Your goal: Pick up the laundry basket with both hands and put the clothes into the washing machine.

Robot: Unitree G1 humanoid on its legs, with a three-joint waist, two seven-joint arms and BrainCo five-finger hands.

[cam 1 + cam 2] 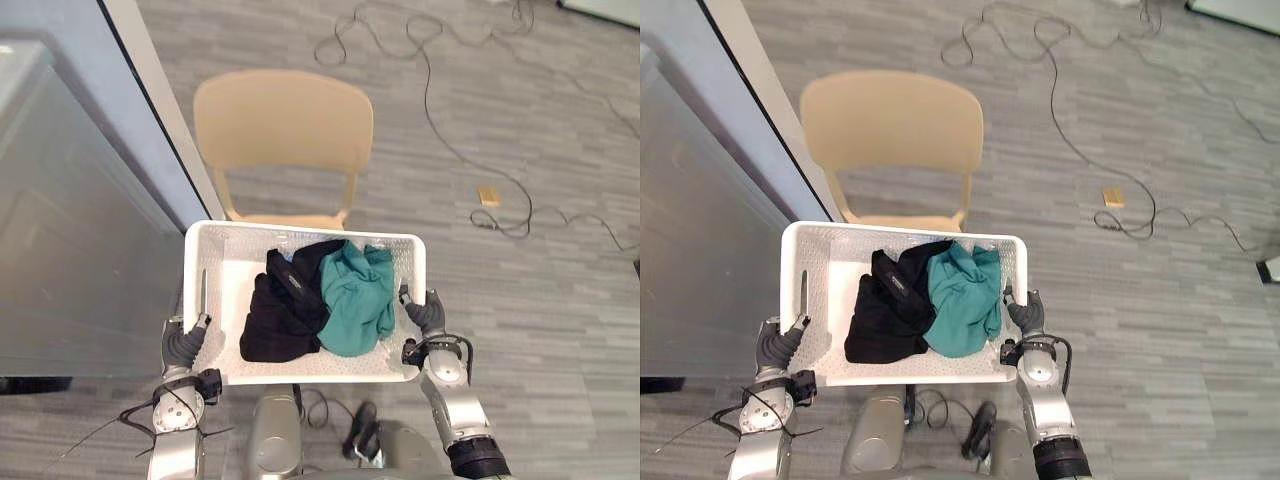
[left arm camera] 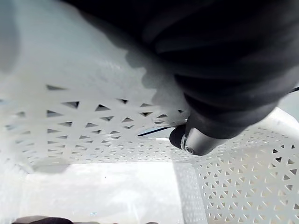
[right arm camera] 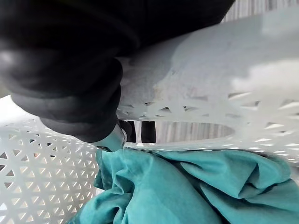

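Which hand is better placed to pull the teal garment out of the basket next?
Right. The teal garment lies on the right side of the laundry basket, beside the right hand gripping that rim; the left hand has the black garment in between.

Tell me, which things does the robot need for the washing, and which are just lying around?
For the job: laundry basket; black garment and teal garment inside it; left hand and right hand gripping its sides.

Just lying about: tan chair beyond the basket; small tan block on the floor.
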